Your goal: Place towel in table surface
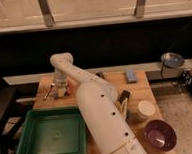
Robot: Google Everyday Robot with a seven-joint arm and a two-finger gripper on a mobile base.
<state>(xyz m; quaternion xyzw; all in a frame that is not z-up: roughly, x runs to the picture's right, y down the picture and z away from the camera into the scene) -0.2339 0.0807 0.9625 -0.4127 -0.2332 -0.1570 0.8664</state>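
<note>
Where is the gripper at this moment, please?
In the camera view, the gripper is down at the far left part of the table surface, just beyond the far rim of the green tray, with its fingers shut.

Grained wood table surface point(140, 89), glossy plastic tray point(48, 112) — smooth arm point(99, 109)

Looks like a robotics lab: a white robot arm point(99, 111) reaches over a wooden tabletop point(140, 91), with a glass railing point(91, 6) at twelve o'clock. Its gripper point(60, 90) sits at ten o'clock.
</note>
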